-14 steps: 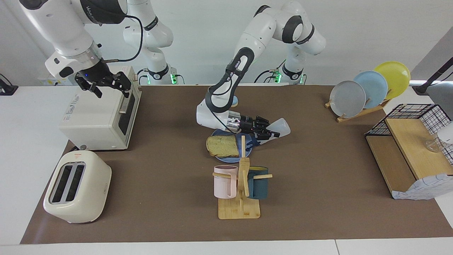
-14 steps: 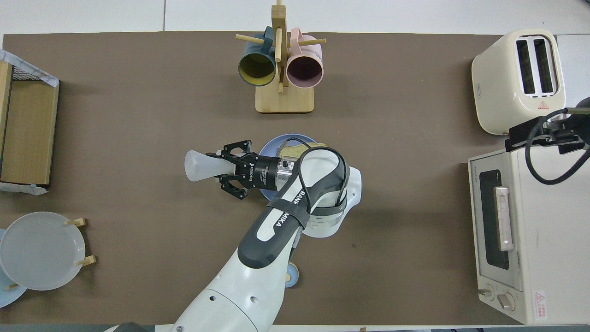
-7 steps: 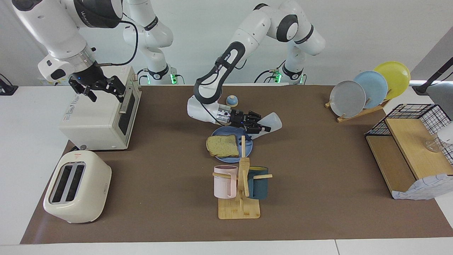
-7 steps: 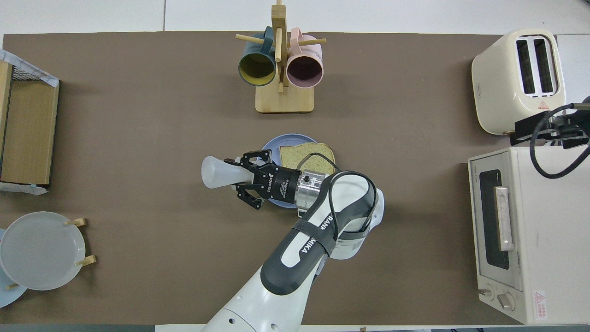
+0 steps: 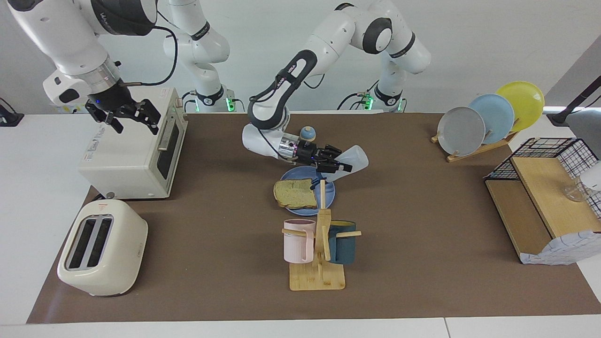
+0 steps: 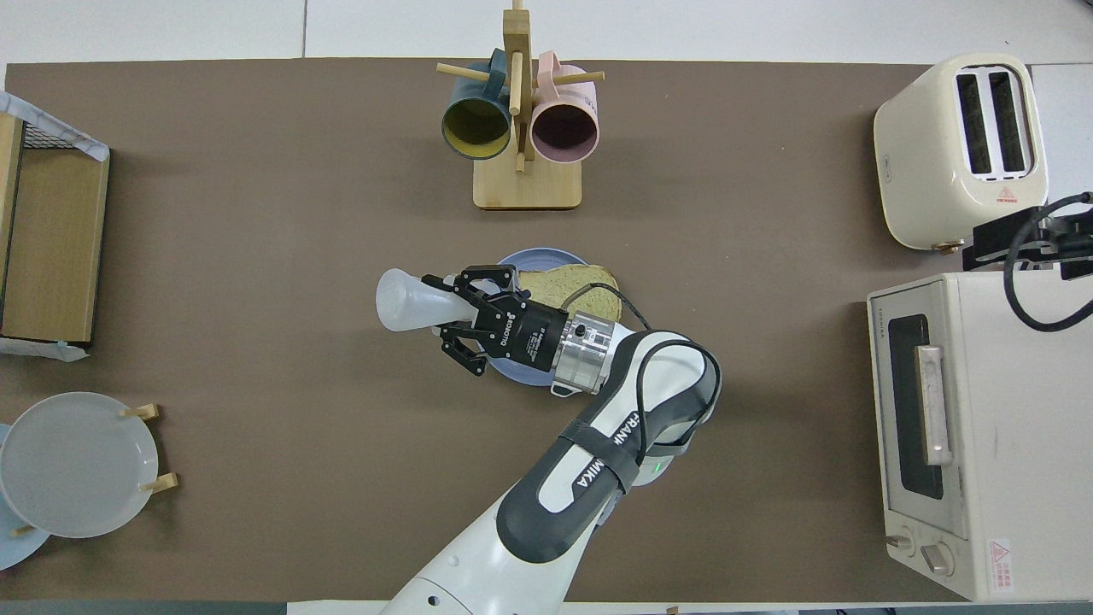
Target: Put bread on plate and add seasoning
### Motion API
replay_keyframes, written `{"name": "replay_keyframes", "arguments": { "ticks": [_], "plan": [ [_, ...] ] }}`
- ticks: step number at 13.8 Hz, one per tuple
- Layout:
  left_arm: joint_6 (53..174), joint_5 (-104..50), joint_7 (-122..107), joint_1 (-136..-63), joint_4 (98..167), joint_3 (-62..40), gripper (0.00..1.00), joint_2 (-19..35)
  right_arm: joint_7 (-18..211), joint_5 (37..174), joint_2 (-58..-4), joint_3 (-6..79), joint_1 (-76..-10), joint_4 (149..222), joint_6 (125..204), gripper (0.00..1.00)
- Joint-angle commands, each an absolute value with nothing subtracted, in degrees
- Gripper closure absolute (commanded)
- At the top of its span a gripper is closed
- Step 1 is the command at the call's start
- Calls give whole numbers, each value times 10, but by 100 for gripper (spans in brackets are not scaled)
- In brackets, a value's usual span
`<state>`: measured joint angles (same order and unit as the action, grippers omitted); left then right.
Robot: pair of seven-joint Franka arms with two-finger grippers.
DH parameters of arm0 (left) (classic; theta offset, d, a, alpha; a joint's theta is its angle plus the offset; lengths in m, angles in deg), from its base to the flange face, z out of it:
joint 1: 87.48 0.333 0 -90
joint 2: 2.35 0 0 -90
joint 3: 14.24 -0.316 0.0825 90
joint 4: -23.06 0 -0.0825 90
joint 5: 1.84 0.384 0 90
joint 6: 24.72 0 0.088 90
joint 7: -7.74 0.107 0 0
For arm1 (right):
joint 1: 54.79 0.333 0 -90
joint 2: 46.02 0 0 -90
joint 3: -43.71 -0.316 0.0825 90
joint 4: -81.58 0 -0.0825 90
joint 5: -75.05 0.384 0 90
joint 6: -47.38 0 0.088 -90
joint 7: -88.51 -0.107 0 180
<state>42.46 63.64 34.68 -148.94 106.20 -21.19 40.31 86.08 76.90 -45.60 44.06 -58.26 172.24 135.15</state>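
Closest to the robots, a small blue-domed bell (image 5: 307, 133) is seen standing on the surface. The right hand (image 5: 129, 115) is held in the air over the top of the toaster oven (image 5: 136, 150), at the right arm's end of the surface; its fingers are spread apart and nothing is held between them. The left hand (image 5: 335, 165) is clamped on the seasoning (image 5: 351, 158), which is carried tipped far over, almost on its side, above the edge of the plate (image 6: 517, 376). In the overhead view the bottle's whitish base is pointed toward nine o'clock, out past the plate's rim; in the facing view something dark blue, seemingly the cap, is seen just under the fingers over the plate. The plate is set at the middle of the surface, and the bread (image 5: 295, 193) is laid flat on it, toward two o'clock of the plate's centre in the overhead view. Farther out, at twelve o'clock of the plate in that view, a wooden mug rack (image 6: 521, 128) is placed, a pink and a teal mug hung on it.
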Motion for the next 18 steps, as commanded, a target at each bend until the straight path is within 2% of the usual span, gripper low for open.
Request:
{"name": "replay_keyframes", "arguments": {
  "ticks": [1,5,12,18],
  "plan": [
    [440,665,351,-1466,1059,-214,100,409,875,766,-470,436,-588,1740,1356,0],
    [450,680,351,-1453,1066,-213,100,409,875,766,-470,436,-589,1740,1355,0],
    [440,633,351,-1519,1066,-210,100,406,875,766,-470,436,-589,1740,1355,0],
    [460,636,351,-1486,1067,-212,100,408,875,766,-470,436,-589,1740,1355,0]
  ]
}}
